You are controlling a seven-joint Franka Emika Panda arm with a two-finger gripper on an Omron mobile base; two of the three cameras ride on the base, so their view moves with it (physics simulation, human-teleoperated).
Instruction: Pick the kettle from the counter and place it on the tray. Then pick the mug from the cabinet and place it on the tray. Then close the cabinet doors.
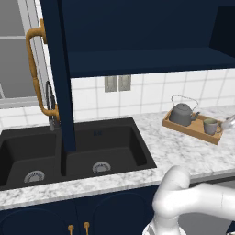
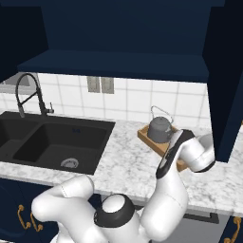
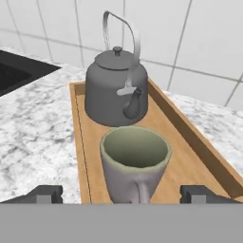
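The dark-grey kettle (image 3: 116, 90) stands on the wooden tray (image 3: 192, 142), and the grey-beige mug (image 3: 135, 161) stands upright just in front of it, handle towards the hand camera. My gripper (image 3: 122, 194) is open; its fingertips (image 3: 45, 193) sit wide on either side of the mug with clear gaps. From the left base the kettle (image 1: 182, 114), mug (image 1: 210, 126) and tray (image 1: 169, 123) sit on the counter (image 1: 174, 151) at the right, with the gripper (image 1: 228, 122) beside the mug. The cabinet (image 1: 147, 62) is open, its door (image 1: 59, 73) swung out.
A black double sink (image 1: 69, 153) with a dark faucet (image 1: 50, 103) fills the counter's left half. The other open cabinet door (image 2: 228, 95) hangs just right of the tray (image 2: 144, 135) and kettle (image 2: 160, 129). Lower navy cupboards with brass knobs (image 1: 71, 227) run under the counter.
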